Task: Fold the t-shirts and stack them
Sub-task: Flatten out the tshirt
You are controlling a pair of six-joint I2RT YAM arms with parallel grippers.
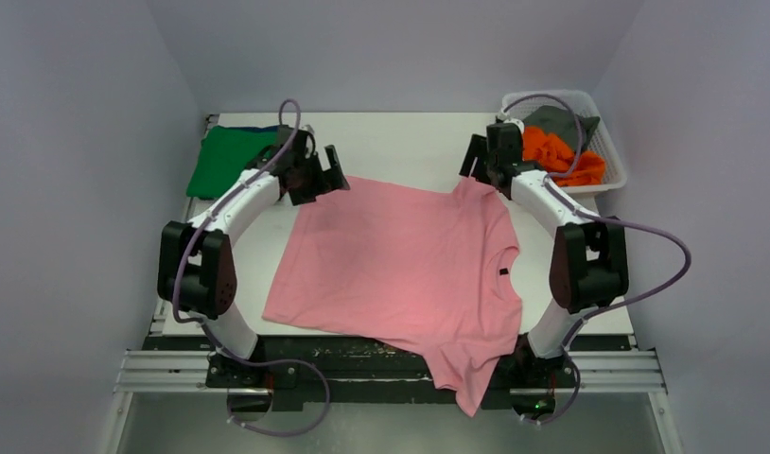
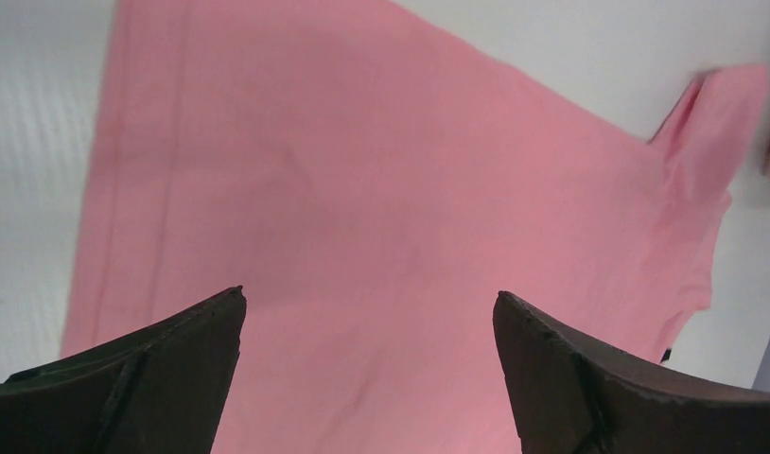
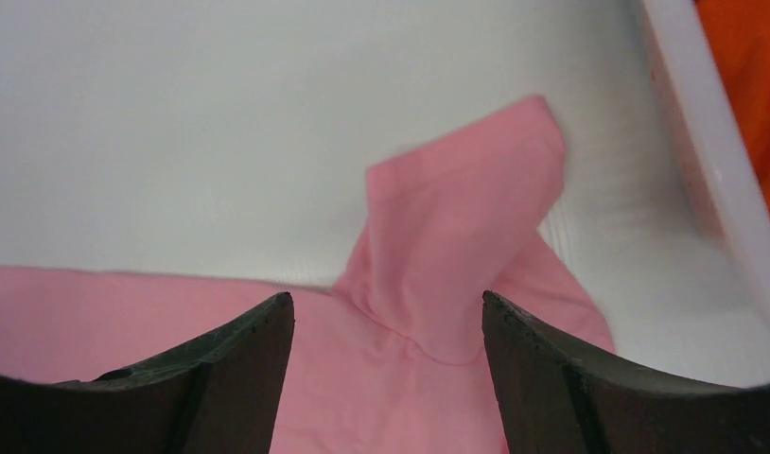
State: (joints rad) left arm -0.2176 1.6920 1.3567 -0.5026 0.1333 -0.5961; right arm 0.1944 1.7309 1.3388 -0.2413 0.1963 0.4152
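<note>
Light pink short-sleeved cotton t-shirt lies spread on the white table, collar to the right, hem to the left, near sleeve hanging off the near edge.

Left gripper: jaws apart, nothing held, hovering just off the far hem corner. In the left wrist view the cloth fills the gap between the jaws.

Right gripper: jaws apart, empty, above the far sleeve, which is rumpled and partly turned up.

Step, as judged: pinching the far edge for a first fold.
- Take the hem corner and the sleeve-shoulder seam at matching depth.
- Catch a single layer only.
- Keep the edge taut between the arms.
- Flatten the sleeve first.

Folded green t-shirt sits far left, well clear of the work.
</note>
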